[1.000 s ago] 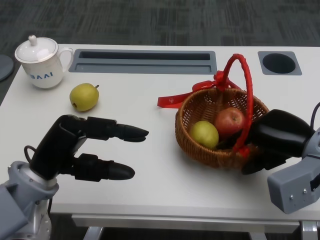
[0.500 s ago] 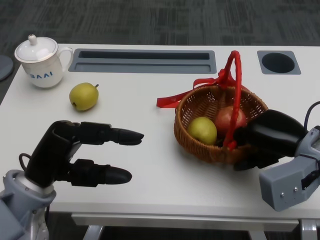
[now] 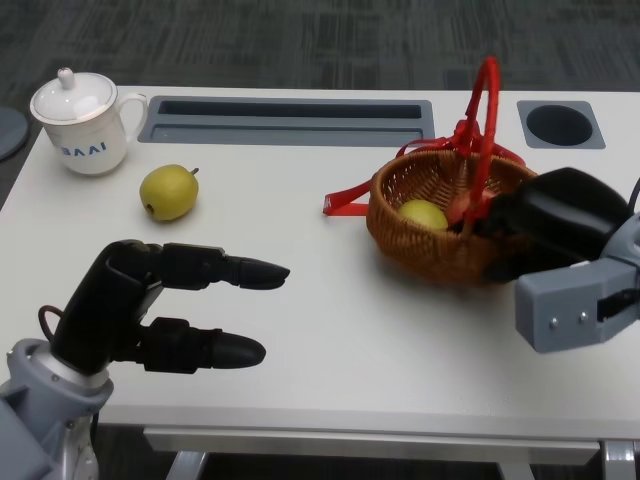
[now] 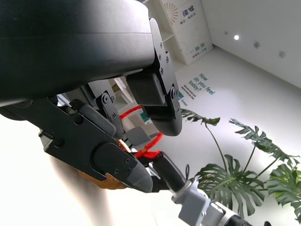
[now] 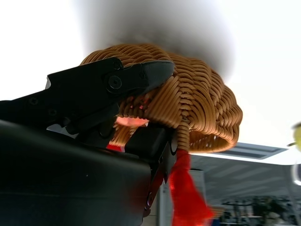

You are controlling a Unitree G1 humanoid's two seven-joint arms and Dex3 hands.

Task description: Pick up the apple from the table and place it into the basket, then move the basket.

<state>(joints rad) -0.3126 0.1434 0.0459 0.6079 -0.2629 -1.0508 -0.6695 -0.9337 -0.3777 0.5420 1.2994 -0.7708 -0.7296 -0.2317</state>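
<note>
The wicker basket (image 3: 432,236) with a red handle (image 3: 485,110) is at the right of the table, tipped toward the far side. My right hand (image 3: 552,222) grips its near rim by the handle's base. Inside lie a yellow-green fruit (image 3: 424,214) and a red apple (image 3: 459,206), the apple mostly hidden by the rim and handle. The right wrist view shows fingers (image 5: 101,89) clamped over the woven rim (image 5: 197,99). My left hand (image 3: 150,305) hovers at the front left, fingers stretched out and apart, holding nothing.
Another yellow-green fruit (image 3: 168,192) lies on the table at the left. A white lidded cup (image 3: 85,125) stands at the far left corner. A grey recessed slot (image 3: 290,120) and a round hole (image 3: 560,123) run along the back edge. A red ribbon (image 3: 345,207) trails from the basket.
My right hand has carried the basket to the right and toward the far edge, tipping it away. The left hand has stayed almost still.
</note>
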